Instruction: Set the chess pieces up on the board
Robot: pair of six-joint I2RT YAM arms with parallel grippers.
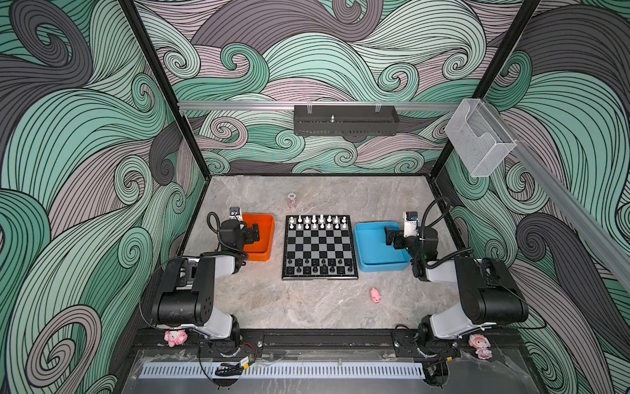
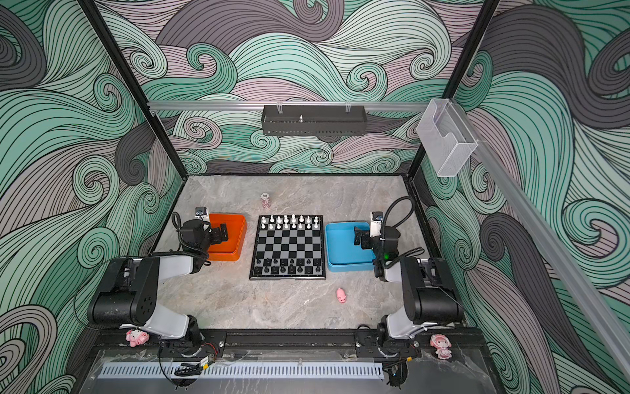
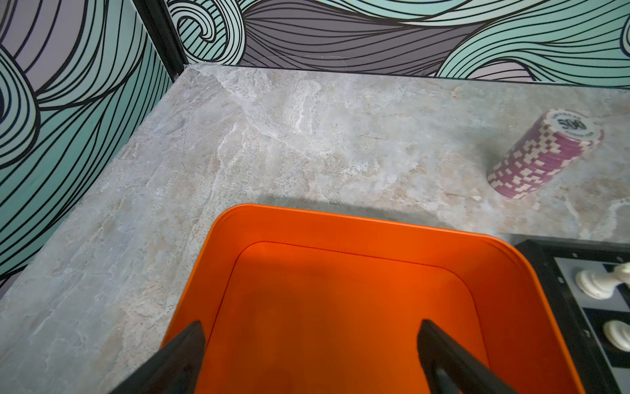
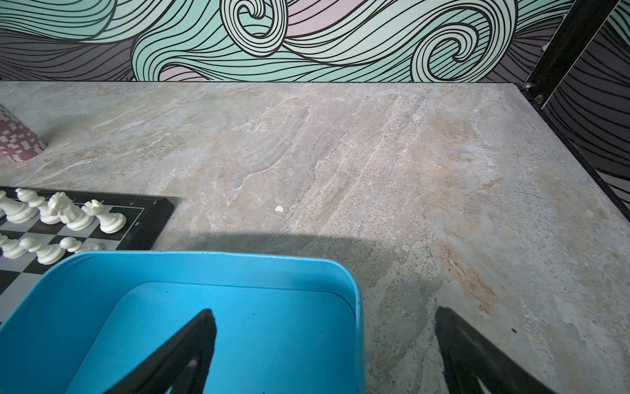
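We are watching left gripper [image 3: 312,325] and right gripper [image 4: 324,311] gaping empty, both partly cropped, tiny black plastic chessmen [image 1: 323,268] blurring into black-and-grey square chessboard [image 1: 318,244]

Both top views look steeply down from high over the near edge of the counter [image 1: 306,307] toward the back wall [image 1: 306,153]. They stand far enough off to hold the whole counter, with the board [image 1: 319,245], orange tray [image 1: 266,238] and blue tray [image 1: 371,252]. The two share nearly the whole scene, slightly shifted sideways.

The left wrist camera sits close over the orange tray, looking past the left end effector [image 3: 312,327] to the counter's far left corner. The right wrist camera sits close over the blue tray's far rim, looking past the right end effector [image 4: 325,313] to the back wall. Both wrist views catch the chip stack [image 3: 545,153] and a far corner of the board.
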